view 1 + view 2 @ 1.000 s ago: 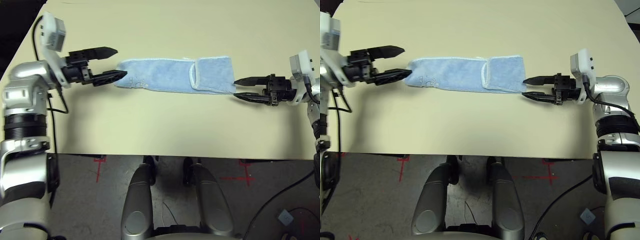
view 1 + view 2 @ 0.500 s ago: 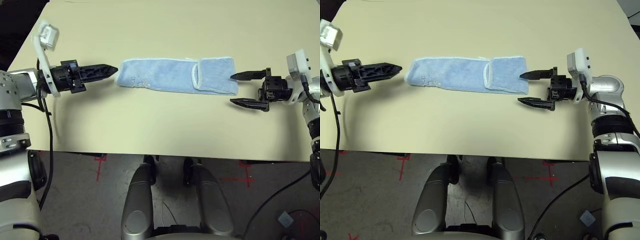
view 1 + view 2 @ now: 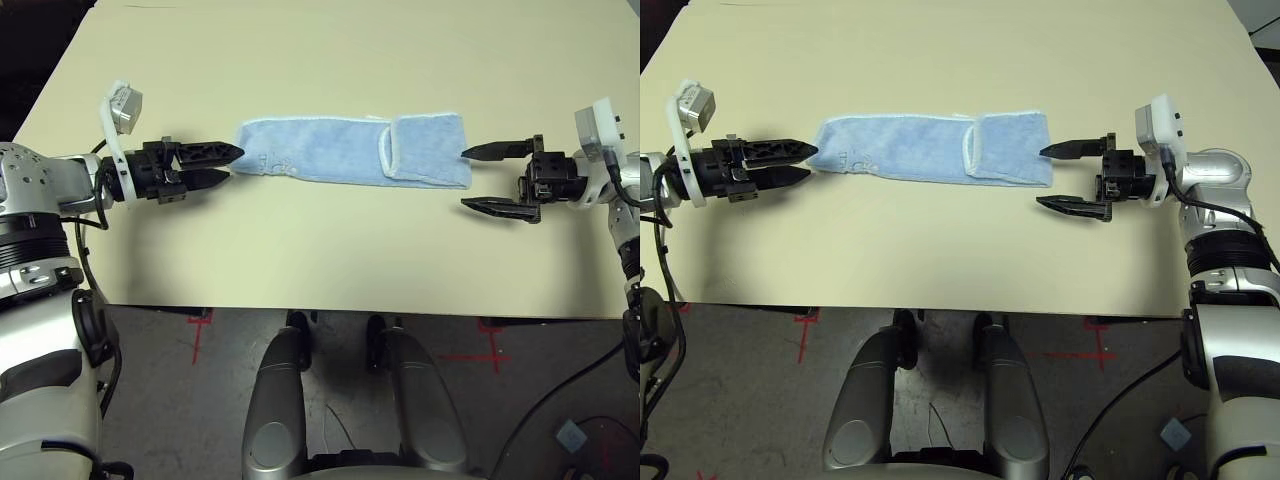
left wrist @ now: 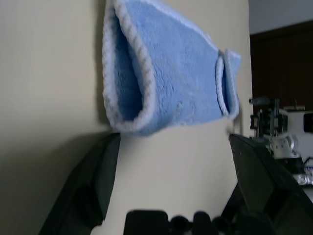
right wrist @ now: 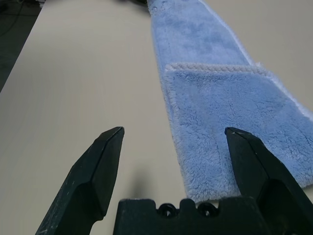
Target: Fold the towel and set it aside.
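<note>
The light blue towel lies on the beige table as a long narrow strip running left to right. A short flap is folded over its right end, and a faint logo sits near its left end. My left gripper is open and level with the table, its tips just at the strip's left end with nothing between them. At the towel's right end, my right gripper is open wide, one finger at the middle of the right edge and one past the near corner.
The table's front edge runs across below the towel, with dark floor and red tape marks beyond it. Bare tabletop stretches behind and in front of the strip. The right gripper's body shows far off in the left wrist view.
The left gripper drew back from the towel's left end, turned, and has come back up to it with fingers parted. The right gripper opened wider a second ago and has held still since.
</note>
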Robot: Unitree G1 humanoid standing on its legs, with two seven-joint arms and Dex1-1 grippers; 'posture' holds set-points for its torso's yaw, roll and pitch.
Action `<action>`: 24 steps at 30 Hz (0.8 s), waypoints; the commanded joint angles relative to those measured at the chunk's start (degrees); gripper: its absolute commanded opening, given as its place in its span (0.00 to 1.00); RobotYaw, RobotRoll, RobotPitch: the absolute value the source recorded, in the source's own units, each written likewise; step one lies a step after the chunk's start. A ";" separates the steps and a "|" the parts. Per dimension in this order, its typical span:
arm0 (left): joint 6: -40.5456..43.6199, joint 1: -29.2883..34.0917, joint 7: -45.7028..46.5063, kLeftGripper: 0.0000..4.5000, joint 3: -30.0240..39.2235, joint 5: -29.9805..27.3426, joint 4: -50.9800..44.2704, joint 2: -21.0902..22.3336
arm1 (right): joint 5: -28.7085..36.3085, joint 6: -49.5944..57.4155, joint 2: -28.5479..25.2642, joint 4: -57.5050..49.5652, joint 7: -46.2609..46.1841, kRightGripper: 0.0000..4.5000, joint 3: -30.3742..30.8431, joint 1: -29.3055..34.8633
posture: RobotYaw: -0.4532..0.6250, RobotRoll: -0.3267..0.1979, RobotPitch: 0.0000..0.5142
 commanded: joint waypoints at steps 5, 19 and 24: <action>-3.32 -0.38 3.03 1.00 0.19 0.39 0.91 -1.82 | -0.21 -0.77 0.02 -0.81 0.52 0.99 -0.96 1.11 | 0.39 0.62 0.65; -9.29 -0.65 4.65 0.69 -1.16 1.37 3.77 -2.22 | -1.56 0.92 0.89 -2.90 -0.29 1.00 -1.13 0.69 | 0.38 0.62 0.64; -11.41 -0.29 4.48 0.26 -1.99 2.12 4.81 -1.34 | -1.49 1.32 0.89 -3.59 -0.41 1.00 -1.20 0.92 | 0.38 0.62 0.64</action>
